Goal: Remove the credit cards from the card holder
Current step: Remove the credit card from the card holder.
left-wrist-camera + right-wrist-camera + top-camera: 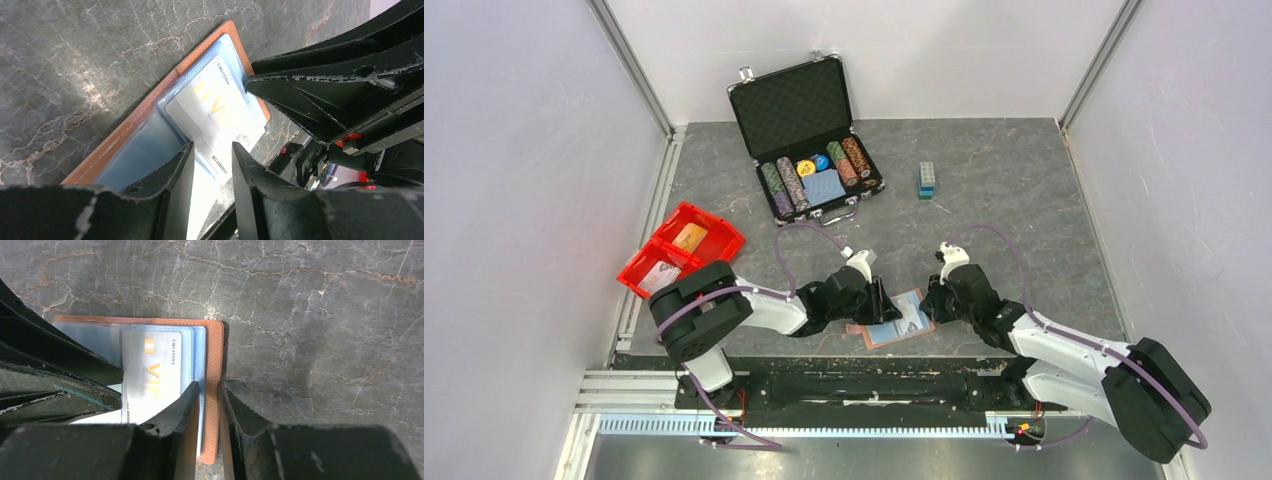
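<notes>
Straddling the brown rim of the card holder (212, 340), my right gripper (207, 387) has its fingers close together with the leather strip between them; I cannot tell whether they actually bite. My left gripper (212, 147) hangs with its fingers apart over the pale credit card (210, 105), which pokes out of its clear sleeve. The holder lies open and flat on the table (1024, 200), close to the front edge and between my two wrists.

I judge the card light, thin, stiff and slick. Lying flat it offers nothing to pinch, so the end that pokes out is the place to take it, sliding it out in line with the pocket. The holder looks soft and light and would likely drag along unless its rim is pinned. The front edge leaves little room on the near side. Bare stone opens beyond, with the red bin (684, 250) off to the left and the chip case (809, 130) well apart at the back.
</notes>
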### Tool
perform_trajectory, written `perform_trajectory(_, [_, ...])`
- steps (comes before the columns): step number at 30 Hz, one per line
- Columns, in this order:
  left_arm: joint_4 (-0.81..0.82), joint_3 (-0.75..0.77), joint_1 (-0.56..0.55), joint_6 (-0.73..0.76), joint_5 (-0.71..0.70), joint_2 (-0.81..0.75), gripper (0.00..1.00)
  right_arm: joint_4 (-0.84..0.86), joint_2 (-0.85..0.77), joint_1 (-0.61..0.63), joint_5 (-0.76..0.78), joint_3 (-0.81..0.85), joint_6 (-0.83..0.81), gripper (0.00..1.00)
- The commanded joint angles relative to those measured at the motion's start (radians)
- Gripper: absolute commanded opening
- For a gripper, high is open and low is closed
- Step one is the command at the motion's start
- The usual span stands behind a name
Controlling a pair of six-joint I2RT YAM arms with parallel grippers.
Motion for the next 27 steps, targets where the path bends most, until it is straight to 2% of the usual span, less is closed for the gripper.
perform_trajectory(1, [0.013,-0.035,-0.011,-0.022,-0.034,-0.038,0.4,-0.065,-0.031,0.004,-0.031,-0.001,0.035,0.25])
perform_trajectory(4, [-0.048,-0.039,-0.012,0.001,-0.065,-0.088,0.41,-0.13,-0.082,0.003,-0.026,0.049,0.032,0.33])
perform_trajectory(10, [-0.084,-0.056,-0.012,0.008,-0.077,-0.13,0.41,-0.136,-0.118,0.004,-0.084,0.095,0.017,0.37])
perform_trajectory(15, [-0.046,-0.061,-0.013,-0.003,-0.06,-0.107,0.41,-0.063,-0.097,0.004,-0.153,0.08,0.028,0.33])
perform_trajectory(27, [-0.026,-0.061,-0.019,-0.013,-0.062,-0.078,0.41,0.079,-0.006,0.004,-0.197,-0.016,0.082,0.28])
